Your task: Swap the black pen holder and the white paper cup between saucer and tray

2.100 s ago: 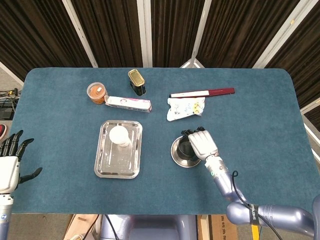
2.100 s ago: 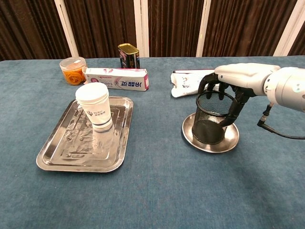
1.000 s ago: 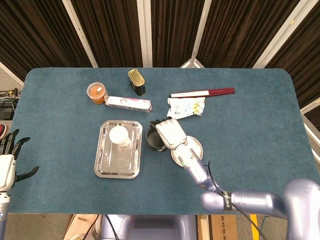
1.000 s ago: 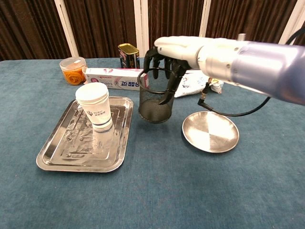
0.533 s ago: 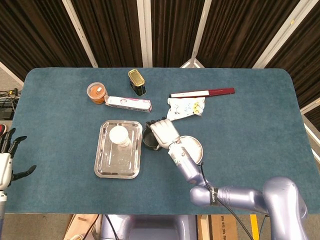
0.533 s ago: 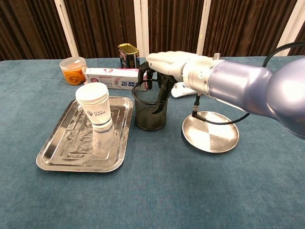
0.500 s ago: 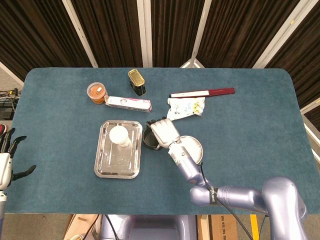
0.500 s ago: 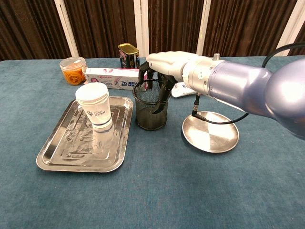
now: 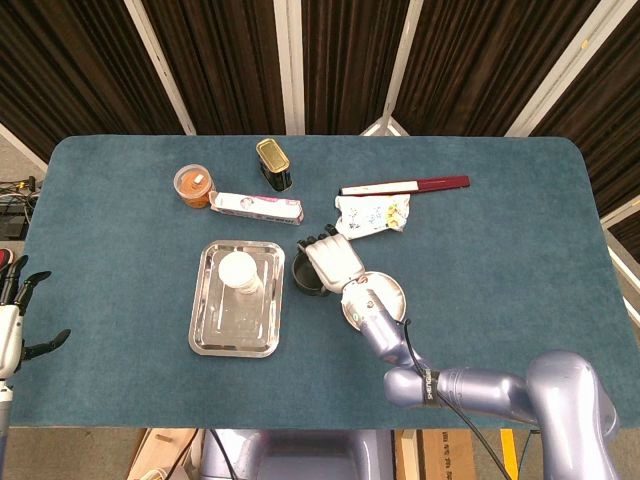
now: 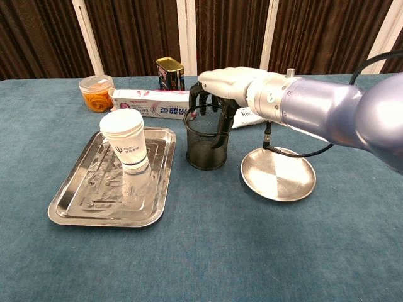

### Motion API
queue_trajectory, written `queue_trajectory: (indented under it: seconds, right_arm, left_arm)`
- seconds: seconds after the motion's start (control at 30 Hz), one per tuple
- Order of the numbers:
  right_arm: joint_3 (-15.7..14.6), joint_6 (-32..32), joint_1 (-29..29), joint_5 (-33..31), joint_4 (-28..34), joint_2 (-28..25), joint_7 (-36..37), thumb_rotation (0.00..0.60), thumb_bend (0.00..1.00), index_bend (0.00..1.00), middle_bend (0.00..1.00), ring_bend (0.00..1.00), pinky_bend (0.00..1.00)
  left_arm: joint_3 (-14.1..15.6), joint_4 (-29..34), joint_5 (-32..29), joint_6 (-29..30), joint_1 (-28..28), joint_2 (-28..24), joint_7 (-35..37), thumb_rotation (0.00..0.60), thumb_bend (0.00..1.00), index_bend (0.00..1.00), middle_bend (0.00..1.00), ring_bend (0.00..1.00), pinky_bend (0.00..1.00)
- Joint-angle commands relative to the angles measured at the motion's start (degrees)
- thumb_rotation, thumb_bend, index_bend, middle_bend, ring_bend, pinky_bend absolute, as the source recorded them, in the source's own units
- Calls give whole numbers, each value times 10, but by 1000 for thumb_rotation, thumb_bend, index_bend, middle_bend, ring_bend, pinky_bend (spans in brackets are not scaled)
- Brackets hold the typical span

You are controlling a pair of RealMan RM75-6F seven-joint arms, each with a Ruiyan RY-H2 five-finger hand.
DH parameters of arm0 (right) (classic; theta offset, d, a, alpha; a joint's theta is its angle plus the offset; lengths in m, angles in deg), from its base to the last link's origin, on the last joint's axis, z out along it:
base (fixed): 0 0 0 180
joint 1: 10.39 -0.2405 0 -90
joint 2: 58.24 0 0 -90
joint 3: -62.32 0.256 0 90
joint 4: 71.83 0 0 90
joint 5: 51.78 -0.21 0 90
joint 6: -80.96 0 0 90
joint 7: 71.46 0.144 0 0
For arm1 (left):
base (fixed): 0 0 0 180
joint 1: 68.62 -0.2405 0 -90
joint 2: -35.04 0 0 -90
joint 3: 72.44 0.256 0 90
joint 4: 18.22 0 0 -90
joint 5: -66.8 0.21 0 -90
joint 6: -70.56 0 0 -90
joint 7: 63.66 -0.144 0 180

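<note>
Head view: the black pen holder (image 9: 304, 277) stands on the table between the tray (image 9: 205, 322) on the left and the saucer (image 9: 390, 295) on the right. The right hand (image 9: 336, 264) covers its rim, fingers hooked over it. The white paper cup (image 9: 240, 272) sits at the tray's far end. The left hand (image 9: 14, 320) hangs off the near left edge, fingers spread, holding nothing.

Chest view: the right hand (image 10: 228, 85) clasps the pen holder (image 10: 206, 146) from above, dark fingers (image 10: 222, 126) on its rim and wall. The holder is probably light, stiff wire mesh, so the rim gives sure purchase. The paper cup (image 10: 126, 141) looks light and crushable; gentle pressure around its upper wall suits it. The saucer (image 10: 278, 176) is bare.
</note>
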Motion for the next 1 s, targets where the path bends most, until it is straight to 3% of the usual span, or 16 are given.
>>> queue_trajectory:
  seconds: [0.03, 0.13, 0.33, 0.43, 0.57, 0.67, 0.77, 0.87, 1.0]
  right_arm:
    - [-6, -15, -4, -37, 19, -18, -18, 600, 18, 55, 39, 31, 0]
    - [-7, -5, -7, -49, 34, -24, -28, 600, 2, 0, 0, 0, 0]
    - [-10, 18, -5, -65, 85, -55, -41, 600, 0, 0, 0, 0, 0]
    - [-13, 61, 16, -47, 143, -99, -42, 600, 0, 0, 0, 0, 0]
    - [-33, 168, 88, 19, 243, -194, -23, 600, 0, 0, 0, 0, 0]
    - [-84, 257, 176, 104, 309, -279, 15, 600, 0, 0, 0, 0, 0]
    - [-147, 318, 263, 164, 334, -340, 65, 600, 0, 0, 0, 0, 0]
    - [-211, 360, 347, 224, 318, -376, 148, 600, 0, 0, 0, 0, 0]
    - [-255, 390, 420, 285, 252, -371, 241, 600, 0, 0, 0, 0, 0]
  left_arm:
    - [0, 0, 0, 1, 0, 1, -1, 600, 120, 201, 0, 0, 68]
    - [0, -1, 0, 2, 0, 2, -3, 600, 119, 201, 0, 0, 68]
    - [1, 2, 2, 3, 0, 1, -8, 600, 119, 201, 0, 0, 68]
    - [4, -1, 10, 3, 1, 1, -7, 600, 119, 201, 0, 0, 68]
    - [17, -4, 31, -6, 5, -5, 2, 600, 98, 197, 0, 0, 66]
    - [25, -2, 50, -12, 9, -13, 12, 600, 88, 192, 0, 0, 66]
    - [31, 0, 65, -22, 17, -16, 14, 600, 58, 166, 0, 0, 66]
    - [29, 17, 78, -55, 43, -28, 11, 600, 34, 111, 0, 0, 66]
    - [20, 68, 78, -130, 93, -56, 7, 600, 23, 98, 0, 0, 66]
